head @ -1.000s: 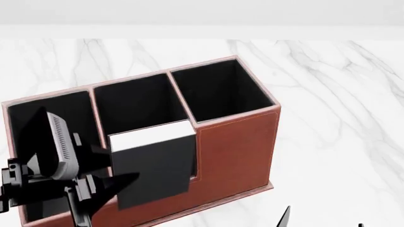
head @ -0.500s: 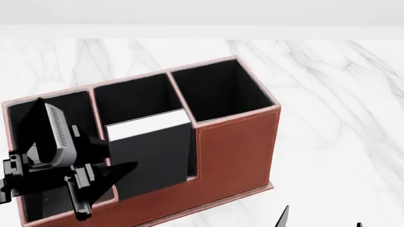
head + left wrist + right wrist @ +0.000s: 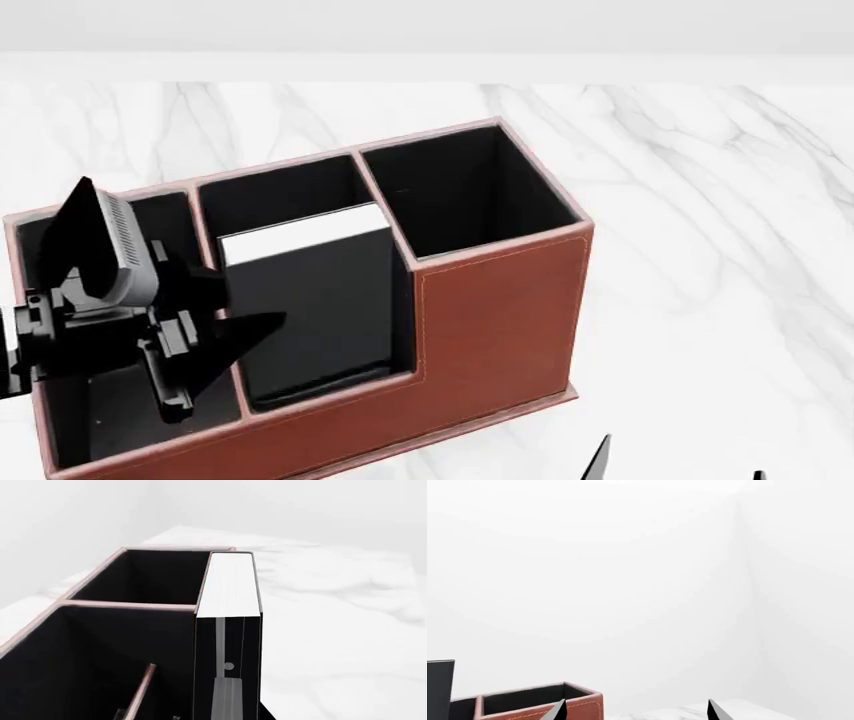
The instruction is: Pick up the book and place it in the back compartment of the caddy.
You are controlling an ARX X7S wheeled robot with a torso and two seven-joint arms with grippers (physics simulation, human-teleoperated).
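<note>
The black book (image 3: 320, 305) with its white page block stands upright in the middle of the reddish-brown caddy (image 3: 494, 310). Its lower edge is hidden behind the low front wall. My left gripper (image 3: 247, 335) is shut on the book's left edge, above the caddy's left cell. In the left wrist view the book (image 3: 230, 590) rises straight from my left gripper (image 3: 227, 707), beside the caddy's black-lined cells (image 3: 127, 605). My right gripper (image 3: 637, 712) is open and holds nothing, low at the front right (image 3: 681, 470). The right wrist view shows a corner of the caddy (image 3: 577, 707) and the book's edge (image 3: 440, 685).
The caddy stands on a white marble tabletop (image 3: 707, 220) whose far edge meets a white wall. The caddy's tall right cell (image 3: 461, 195) holds nothing.
The left gripper has carried the book back, away from me. Its lower edge hung in front of the low front wall before and now sits behind it. The right gripper has not moved.
</note>
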